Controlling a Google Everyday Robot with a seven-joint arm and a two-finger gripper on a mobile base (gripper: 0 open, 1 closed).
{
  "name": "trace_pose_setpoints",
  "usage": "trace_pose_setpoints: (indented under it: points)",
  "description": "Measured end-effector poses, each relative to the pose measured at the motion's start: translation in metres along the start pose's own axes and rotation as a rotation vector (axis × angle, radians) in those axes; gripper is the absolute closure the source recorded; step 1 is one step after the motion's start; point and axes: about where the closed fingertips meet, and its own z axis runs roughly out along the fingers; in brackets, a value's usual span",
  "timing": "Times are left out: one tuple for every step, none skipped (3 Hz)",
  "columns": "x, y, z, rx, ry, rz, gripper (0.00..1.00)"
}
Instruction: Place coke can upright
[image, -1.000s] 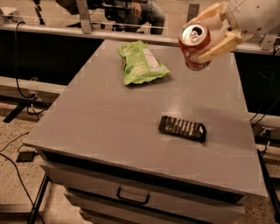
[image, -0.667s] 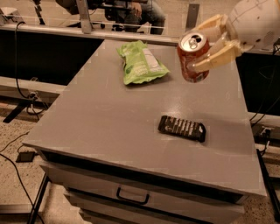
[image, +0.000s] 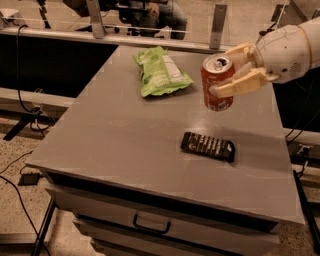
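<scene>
At upper right, over the far right part of the tabletop, the two-finger gripper with pale tan fingers (image: 223, 73) is seen at the end of a rounded white arm segment (image: 289, 52). Its fingers are closed around the small red aluminium coke can with a silver top and pull-tab (image: 217, 84): one finger (image: 241, 85) is laid across the near side of the can body, and the other (image: 241, 50) is partly hidden behind the rim. The can is held close to upright, with its top turned slightly toward the camera. Its base is well above the flat grey tabletop (image: 125, 135); it does not touch the surface. To the left of the can, apart from it, a crumpled green chip bag (image: 161, 72) is laid on the far half of the table. Nearer the camera, just below the can, a flat black snack bar wrapper (image: 207, 146) is laid. Under the front edge, a drawer with a dark handle (image: 150, 226) is visible.
</scene>
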Motion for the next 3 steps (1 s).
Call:
trace_pose_setpoints:
  points:
    - [0.021,-0.004,0.004,0.033,-0.029,0.056,1.00]
    - [0.040,-0.014,0.005,0.064,-0.050,0.094,0.85]
    - [0.056,-0.017,0.009,0.088,-0.100,0.137,0.62]
